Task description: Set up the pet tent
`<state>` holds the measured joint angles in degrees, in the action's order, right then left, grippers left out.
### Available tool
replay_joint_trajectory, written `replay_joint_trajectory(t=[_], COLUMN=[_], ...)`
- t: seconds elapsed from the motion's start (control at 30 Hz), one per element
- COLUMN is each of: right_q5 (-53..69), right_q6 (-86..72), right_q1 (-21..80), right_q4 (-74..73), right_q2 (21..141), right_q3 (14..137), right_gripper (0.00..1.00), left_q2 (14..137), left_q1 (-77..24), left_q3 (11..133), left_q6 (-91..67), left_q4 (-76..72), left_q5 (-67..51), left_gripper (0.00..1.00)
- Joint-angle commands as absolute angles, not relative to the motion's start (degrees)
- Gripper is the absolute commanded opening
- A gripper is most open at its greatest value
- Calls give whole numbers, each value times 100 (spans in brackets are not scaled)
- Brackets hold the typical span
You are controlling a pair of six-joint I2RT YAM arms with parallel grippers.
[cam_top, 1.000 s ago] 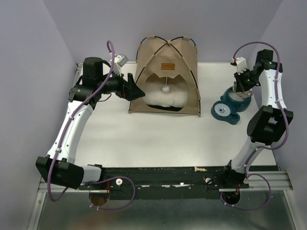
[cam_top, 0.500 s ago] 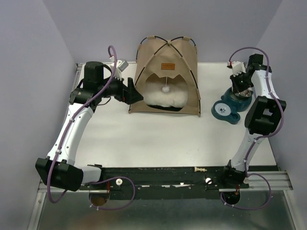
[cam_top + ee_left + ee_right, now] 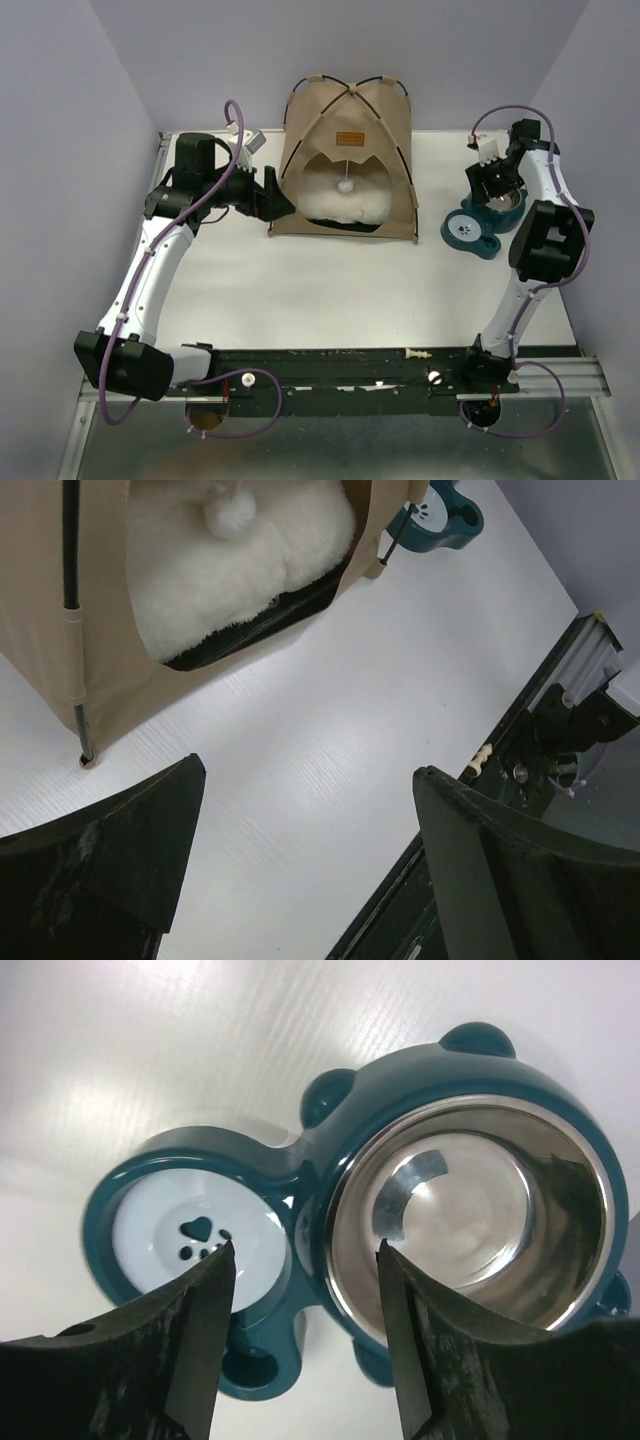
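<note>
Backing off slightly, left gripper (image 3: 305, 780) hangs spread and empty just beside the tent's (image 3: 345, 110) front-left corner; tent stands upright at the table's (image 3: 300, 290) back. Right gripper (image 3: 305, 1250), also spread, has shifted above the bowl stand (image 3: 468, 232). One careless left-arm swing could snag that corner's pole foot.

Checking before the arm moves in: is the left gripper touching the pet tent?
Apart. The left wrist view shows a strip of bare table between the open left gripper and the nearest corner of the pet tent.
</note>
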<state>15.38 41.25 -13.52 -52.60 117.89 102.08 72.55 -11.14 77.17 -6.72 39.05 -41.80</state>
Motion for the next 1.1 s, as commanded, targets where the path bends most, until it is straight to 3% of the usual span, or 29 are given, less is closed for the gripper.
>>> replay_joint_trajectory(t=[0.0, 0.13, 0.23, 0.43, 0.7, 0.87, 1.07], right_q5=[2214, 2890, 3365, 3823, 3228, 2110, 1881], right_q6=[3833, 3438, 3095, 2111, 1451, 1248, 1222], right_q1=[-1362, -1354, -1222, -441, 387, 387, 343], right_q4=[-5615, -6142, -6433, -5926, -4676, -4000, -3946], right_q2=[11040, 10794, 10530, 9267, 6770, 5250, 4439], right_q3=[10642, 11319, 11549, 10524, 7439, 6005, 5519], right_gripper=[73, 91, 100, 100, 100, 100, 100], left_q2=[7382, 8119, 8577, 8623, 7376, 6882, 6662], left_q1=[-880, -660, -300, -325, -1413, -1556, -1556], left_q3=[8067, 9164, 9711, 9749, 7438, 7014, 7084], left_q6=[-888, -265, -97, 191, 422, 114, 27], left_q4=[4033, 5174, 5624, 5590, 4650, 4737, 4597], left_q5=[-4131, -3790, -3639, -1569, 191, 149, 0], left_gripper=[99, 99, 99, 99, 99, 99, 99])
